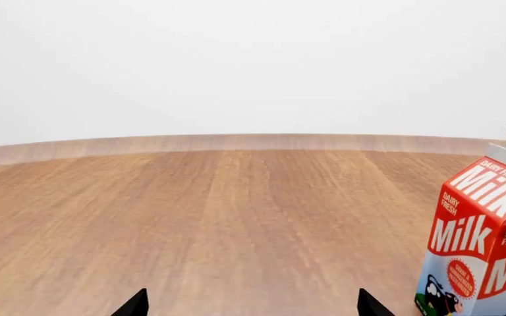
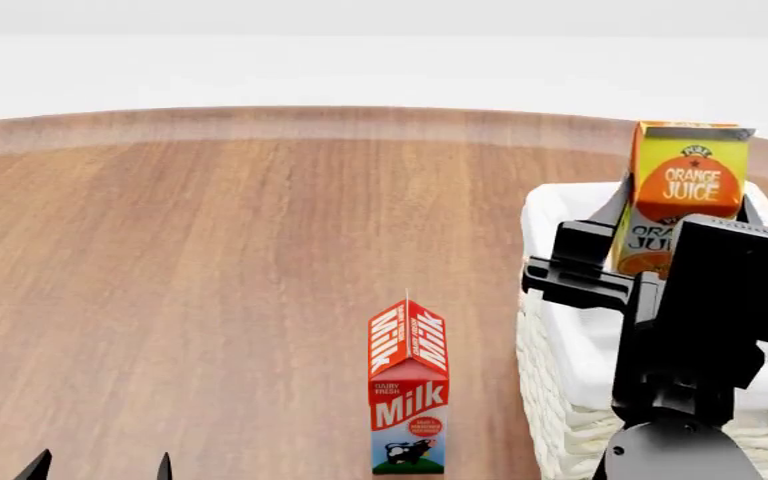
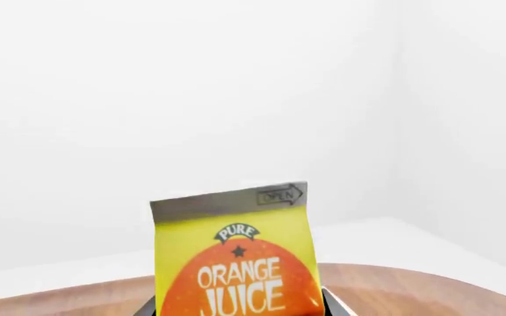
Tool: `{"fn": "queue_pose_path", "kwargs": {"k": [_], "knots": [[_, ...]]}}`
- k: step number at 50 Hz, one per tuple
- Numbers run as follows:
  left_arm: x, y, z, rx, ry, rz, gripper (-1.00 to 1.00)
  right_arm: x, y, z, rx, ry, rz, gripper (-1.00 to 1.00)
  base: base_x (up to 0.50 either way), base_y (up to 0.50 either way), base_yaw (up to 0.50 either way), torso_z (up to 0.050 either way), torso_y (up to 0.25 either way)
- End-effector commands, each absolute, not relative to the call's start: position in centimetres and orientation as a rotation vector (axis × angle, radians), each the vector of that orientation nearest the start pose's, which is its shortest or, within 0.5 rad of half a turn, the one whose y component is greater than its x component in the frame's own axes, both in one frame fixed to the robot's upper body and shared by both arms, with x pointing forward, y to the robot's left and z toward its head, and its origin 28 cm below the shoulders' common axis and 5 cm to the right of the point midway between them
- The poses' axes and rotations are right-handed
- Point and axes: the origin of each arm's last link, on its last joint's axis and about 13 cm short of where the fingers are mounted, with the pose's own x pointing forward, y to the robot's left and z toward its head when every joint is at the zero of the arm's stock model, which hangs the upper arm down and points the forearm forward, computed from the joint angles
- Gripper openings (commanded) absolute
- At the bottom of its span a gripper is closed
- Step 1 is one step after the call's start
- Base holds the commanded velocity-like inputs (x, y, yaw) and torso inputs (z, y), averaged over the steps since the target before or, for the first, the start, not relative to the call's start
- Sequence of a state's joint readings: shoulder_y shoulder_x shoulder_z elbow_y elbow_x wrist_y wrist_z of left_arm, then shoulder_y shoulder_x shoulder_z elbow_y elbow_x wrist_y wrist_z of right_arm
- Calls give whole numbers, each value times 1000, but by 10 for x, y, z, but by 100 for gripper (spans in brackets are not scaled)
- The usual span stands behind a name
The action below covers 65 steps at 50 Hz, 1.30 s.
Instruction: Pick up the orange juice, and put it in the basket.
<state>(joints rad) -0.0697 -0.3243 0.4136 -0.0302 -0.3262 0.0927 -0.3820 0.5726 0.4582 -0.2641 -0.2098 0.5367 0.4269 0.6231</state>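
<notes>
Held upright above the white wicker basket [image 2: 544, 330] at the table's [image 2: 197, 260] right side: the orange juice carton [image 2: 688, 185], clamped in the right claw [image 2: 678, 215], with the milk carton [image 2: 408, 385] standing nearby and the left claw [image 2: 101, 467] spread wide, empty.

Head view high over table [image 2: 197, 250]; left wrist low, sharing milk carton [image 1: 481, 243].

- Left gripper [image 1: 253, 308]: only two dark fingertips visible, set well apart, nothing between them.
- Wooden table [image 1: 218, 224]: fills the view ahead to a curved far edge.
- Milk carton [image 1: 479, 243]: upright, at two o'clock of the gripper.
</notes>
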Motion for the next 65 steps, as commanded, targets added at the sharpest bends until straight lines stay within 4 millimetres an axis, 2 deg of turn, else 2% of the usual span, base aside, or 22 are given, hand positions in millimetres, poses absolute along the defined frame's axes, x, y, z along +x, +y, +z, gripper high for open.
{"fn": "queue_pose_path", "kwargs": {"k": [1,32,65], "knots": [[211,205,13,0,0,0,100,306,-138,173,-43,-228,-304,-100,0,0,0,0,0],[211,205,13,0,0,0,100,331,-144,166,-83,-159,-359,-100,0,0,0,0,1],[211,205,13,0,0,0,100,343,-150,163,-90,-138,-401,-100,0,0,0,0,1]]}}
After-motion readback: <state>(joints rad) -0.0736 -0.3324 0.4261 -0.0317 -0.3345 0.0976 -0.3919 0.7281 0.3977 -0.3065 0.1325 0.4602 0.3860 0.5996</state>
